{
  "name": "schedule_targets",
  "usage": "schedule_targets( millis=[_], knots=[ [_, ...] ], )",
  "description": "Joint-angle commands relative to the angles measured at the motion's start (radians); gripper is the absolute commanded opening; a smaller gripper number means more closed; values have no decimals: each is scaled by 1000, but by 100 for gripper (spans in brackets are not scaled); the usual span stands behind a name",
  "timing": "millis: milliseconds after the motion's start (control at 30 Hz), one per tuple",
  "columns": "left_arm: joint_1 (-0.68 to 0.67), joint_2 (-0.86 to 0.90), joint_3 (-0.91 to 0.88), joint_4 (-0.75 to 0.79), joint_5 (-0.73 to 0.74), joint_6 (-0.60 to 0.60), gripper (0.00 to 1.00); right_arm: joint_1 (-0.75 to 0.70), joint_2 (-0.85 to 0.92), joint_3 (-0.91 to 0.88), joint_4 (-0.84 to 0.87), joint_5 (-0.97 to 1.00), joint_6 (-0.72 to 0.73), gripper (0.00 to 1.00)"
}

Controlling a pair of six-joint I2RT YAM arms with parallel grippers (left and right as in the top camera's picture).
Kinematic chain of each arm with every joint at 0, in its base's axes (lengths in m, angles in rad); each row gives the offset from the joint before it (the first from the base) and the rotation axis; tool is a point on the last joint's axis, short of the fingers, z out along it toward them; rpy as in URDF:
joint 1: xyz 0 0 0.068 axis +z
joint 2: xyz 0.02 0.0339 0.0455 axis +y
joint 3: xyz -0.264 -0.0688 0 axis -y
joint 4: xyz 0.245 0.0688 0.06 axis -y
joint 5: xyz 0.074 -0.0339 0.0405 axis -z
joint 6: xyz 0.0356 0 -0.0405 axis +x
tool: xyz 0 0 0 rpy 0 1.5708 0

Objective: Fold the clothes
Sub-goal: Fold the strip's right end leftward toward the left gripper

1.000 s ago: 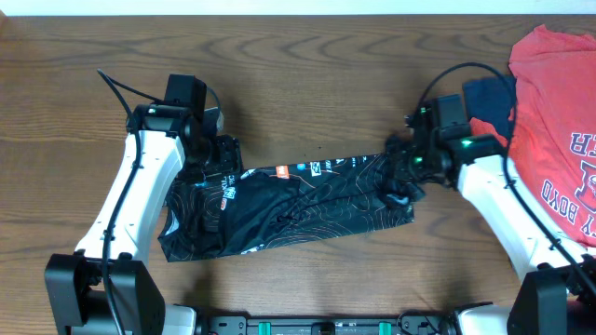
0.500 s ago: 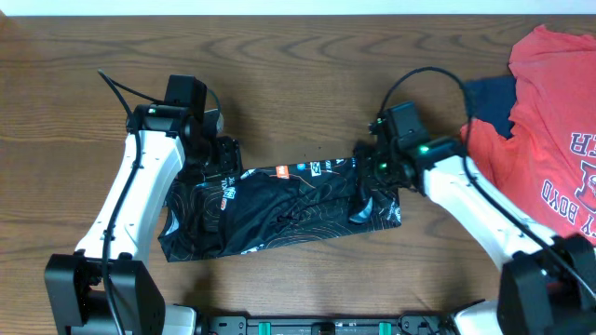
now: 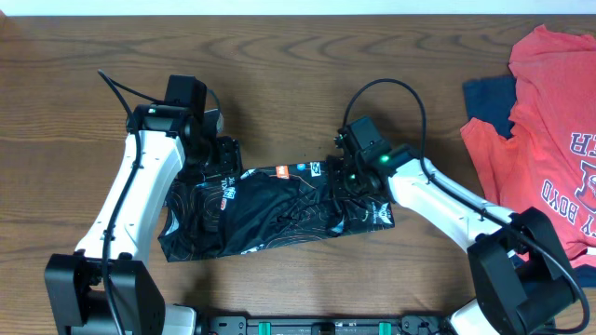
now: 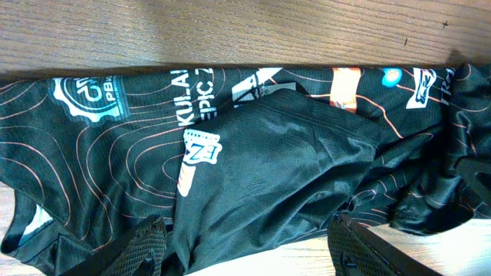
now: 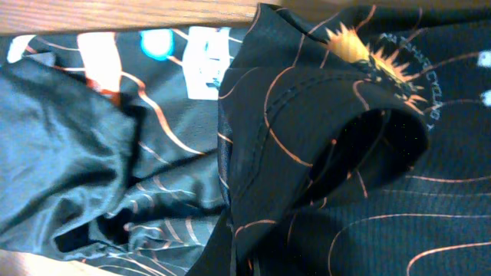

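Lying crumpled on the wooden table [image 3: 279,56] between both arms, black contour-line shirt [image 3: 270,209], right gripper [image 3: 353,180] clamped on a raised fold at its right end, left gripper [image 3: 222,160] over its left part, fingers [image 4: 146,241] spread apart, red T-shirt [image 3: 549,121] well apart at the right edge.

I see the shirt [image 3: 279,209] is black, with fine orange-and-white contour lines, white lettering and small orange, blue and white logos. The counter [image 3: 298,74] is brown woodgrain, the T-shirt [image 3: 549,112] red, lettered navy.
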Motion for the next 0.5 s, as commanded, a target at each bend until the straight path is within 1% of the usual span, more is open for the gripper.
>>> schedule_targets(
  millis=[0,100,233,333,467],
  knots=[
    [4,-3,-4,-6,-10,-5,69,32,5,14,10,-15,14,1],
    [3,-3,-4,-6,-10,-5,69,49,5,14,14,-16,14,2],
    [3,-3,-4,-6,-10,-5,69,58,5,14,50,-45,14,16],
    [3,-3,-4,-6,-10,-5,69,60,5,14,95,-92,14,17],
    [3,-3,-4,-6,-10,-6,69,60,5,14,137,-135,14,22]
  ],
)
